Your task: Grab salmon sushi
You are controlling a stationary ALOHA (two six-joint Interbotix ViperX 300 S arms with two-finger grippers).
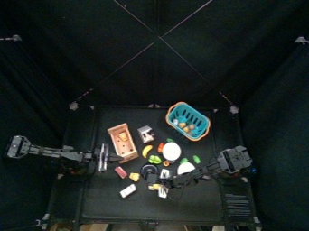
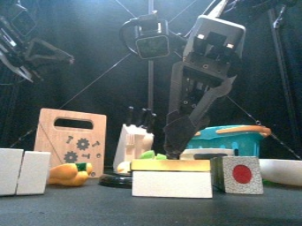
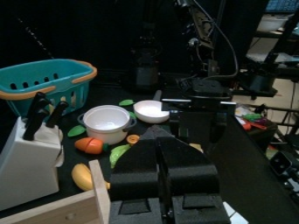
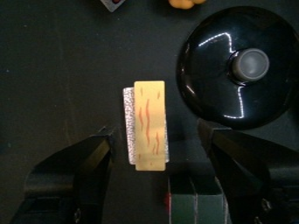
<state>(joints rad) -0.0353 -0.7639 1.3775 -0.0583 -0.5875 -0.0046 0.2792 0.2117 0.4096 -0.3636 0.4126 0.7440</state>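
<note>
The salmon sushi (image 4: 149, 122) is an orange-yellow strip with red streaks on a white rice block. In the front view the salmon sushi (image 2: 172, 177) lies near the table's front edge. My right gripper (image 4: 163, 163) hangs just over it, open, with one jaw on each side of its near end and nothing held. In the front view the right gripper (image 2: 179, 132) comes down slanted, with its tips just above the sushi's top. My left gripper (image 3: 163, 166) is shut and empty, held up over the table's left side (image 1: 107, 165).
A black round lid (image 4: 240, 61) lies close beside the sushi. A white block with a red disc (image 2: 242, 174), a white bowl (image 2: 283, 169), a teal basket (image 2: 227, 138), a knife block (image 2: 136, 141), a wooden board (image 2: 69, 141) and white blocks (image 2: 24, 172) stand around it.
</note>
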